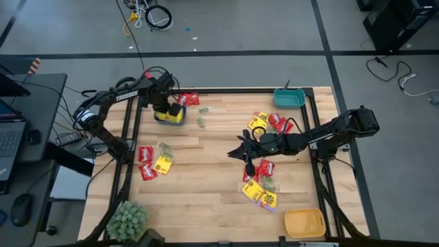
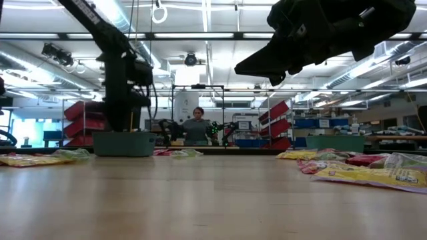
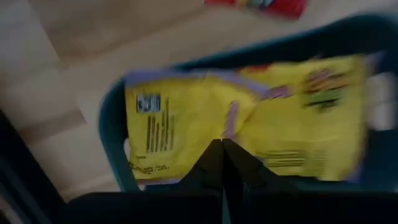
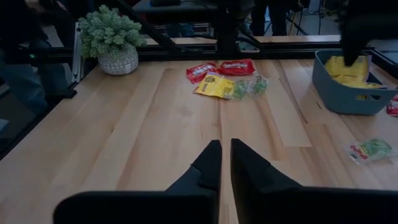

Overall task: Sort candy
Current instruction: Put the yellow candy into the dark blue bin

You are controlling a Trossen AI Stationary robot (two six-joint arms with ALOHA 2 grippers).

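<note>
Yellow wrapped candy packet [image 3: 249, 118] fills my left wrist view, inside the small dark-teal plastic bin [image 1: 169, 115] near the far left corner of the pale wooden table [image 1: 206, 199]. My left gripper [image 1: 167, 110] hangs right over that bin with its two dark fingers [image 3: 211, 168] pressed together, and they grip the thin yellow packet between them. Shiny red packets [image 1: 189, 99] lie just beside the bin, toward the far edge.

My right gripper [image 1: 240, 151] hovers above bare wood near the middle of the table, its fingers [image 4: 208, 165] drawn almost together with only a thin slit between them, and nothing sits in that slit.

More candy lies scattered about. A small group of red, yellow and pale green packets [image 1: 154, 160] rests by the left edge. Another cluster of red and yellow ones [image 1: 271, 122] lies toward the far right, near a second teal bin [image 1: 289, 98] at the far edge. Yellow and red packets [image 1: 259, 189] also lie toward the near right. One yellow-orange bin [image 1: 304, 223] stands at the near right corner, and a fuzzy green ball-shaped plant [image 1: 127, 218] in a pot stands at the near left corner.
</note>
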